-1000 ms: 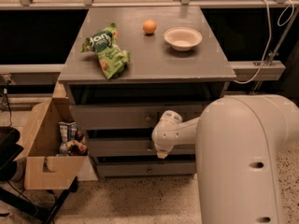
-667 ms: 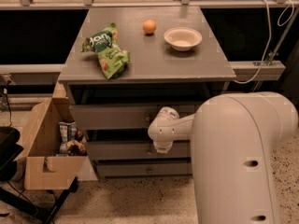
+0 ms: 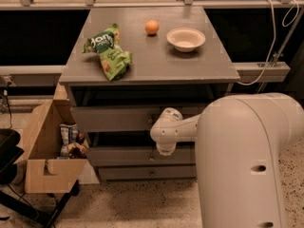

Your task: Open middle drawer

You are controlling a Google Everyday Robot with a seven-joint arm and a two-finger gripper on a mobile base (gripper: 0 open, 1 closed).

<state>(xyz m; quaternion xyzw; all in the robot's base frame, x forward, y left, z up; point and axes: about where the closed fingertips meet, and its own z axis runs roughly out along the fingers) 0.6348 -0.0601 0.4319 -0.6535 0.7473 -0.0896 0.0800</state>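
A robot's tool (image 3: 166, 149) hangs in front of a grey three-drawer bench (image 3: 156, 61), just below the dark gap between the top drawer (image 3: 114, 118) and the middle drawer (image 3: 118, 156). It sits just above and right of the middle drawer's small round knob (image 3: 151, 158). How wide the tool stands, and whether it holds anything, cannot be told, as its white wrist hides its tip. The bulky white arm (image 3: 242, 160) fills the lower right and covers the right ends of all three drawer fronts, the bottom drawer (image 3: 128, 173) included.

On the bench top lie a green snack bag (image 3: 108, 51) at the left, an orange (image 3: 151, 27) near the back and a white bowl (image 3: 185, 38) to its right, all well apart from one another.

An open cardboard box (image 3: 47, 175) with packets inside stands on the floor against the bench's left side, close to the drawers' left ends. A pale cable (image 3: 270, 42) loops down at the right.
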